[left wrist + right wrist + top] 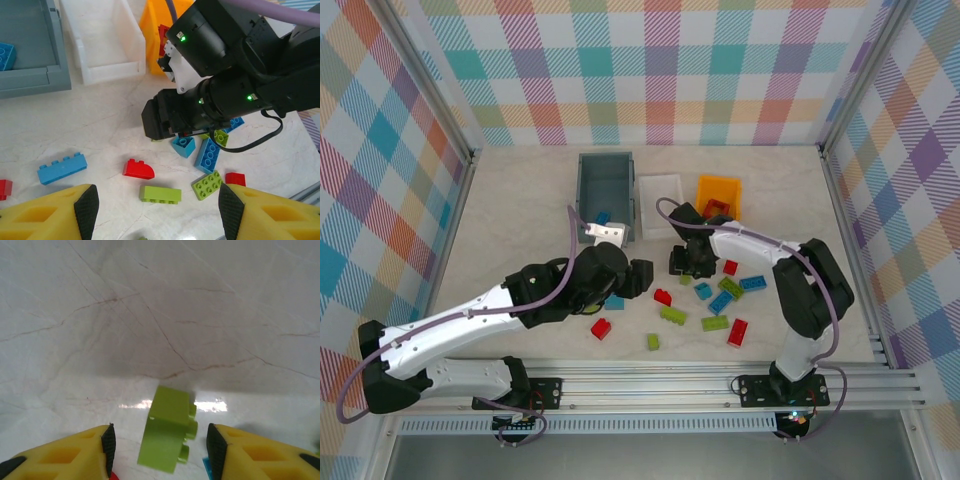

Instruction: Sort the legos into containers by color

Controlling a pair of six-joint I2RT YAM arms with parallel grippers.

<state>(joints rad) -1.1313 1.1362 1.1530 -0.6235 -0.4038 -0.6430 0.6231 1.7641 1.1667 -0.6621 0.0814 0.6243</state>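
On the veined marble tabletop (150, 315), the right hand (159, 442) stands spread around a glossy studded lime brick (167, 430); the left hand (157, 207) is spread too.

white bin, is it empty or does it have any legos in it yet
Empty. The white bin has a bare floor in the left wrist view and from above; the grey-blue bin beside it holds a blue lego.

Three views of my counter (520, 210)
One looks down from above and behind my bases; my left wrist looks low across the legos (160, 194) at my right arm (240, 90); my right wrist sits close over one lime brick (167, 432).
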